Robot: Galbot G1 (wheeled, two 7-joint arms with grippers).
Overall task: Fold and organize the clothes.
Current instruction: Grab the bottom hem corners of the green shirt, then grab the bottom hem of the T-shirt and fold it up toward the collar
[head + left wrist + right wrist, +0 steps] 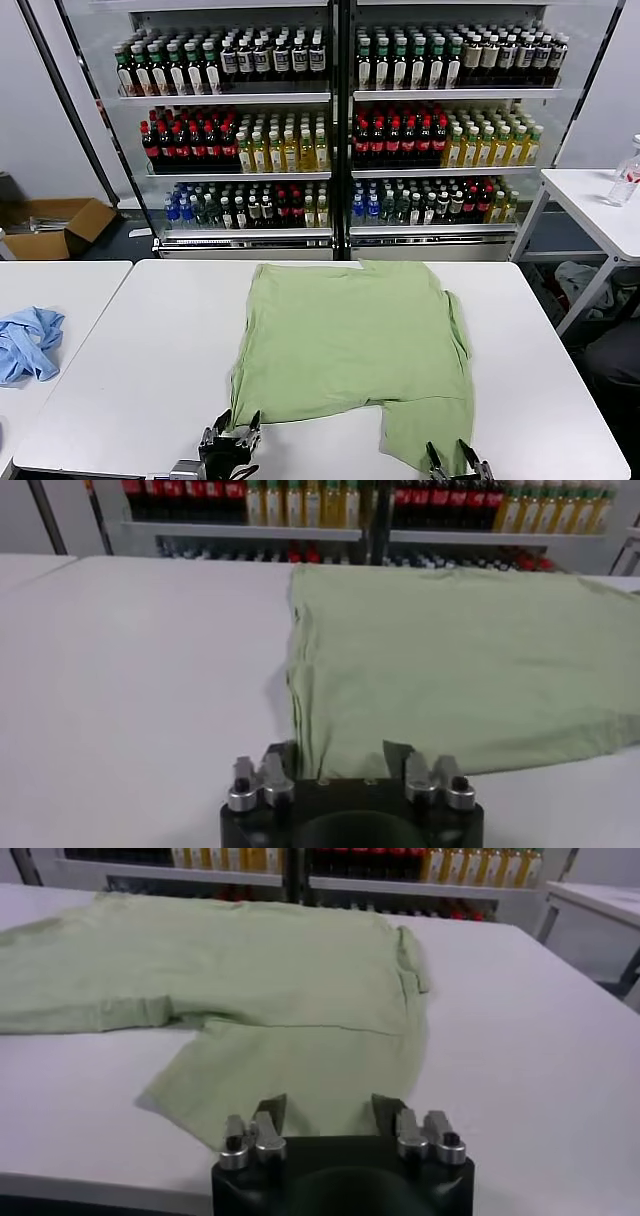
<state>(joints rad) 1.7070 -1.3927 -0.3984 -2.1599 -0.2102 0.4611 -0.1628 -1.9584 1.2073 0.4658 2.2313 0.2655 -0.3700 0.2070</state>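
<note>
One green shirt lies flat; left gripper and right gripper both gape empty.

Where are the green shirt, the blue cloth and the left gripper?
green shirt (350, 335), head view, middle of the spread fabric.
blue cloth (25, 340), head view, centre of the bunched heap.
left gripper (340, 765), left wrist view, midway between fingertips.

Shirt: soft matt pale green cloth, lightly creased. Table: smooth white top, faint sheen. Left claw and right claw: matt dark fingers, bright metal fittings, black plastic-looking housing. Blue cloth: crumpled fabric.
</note>
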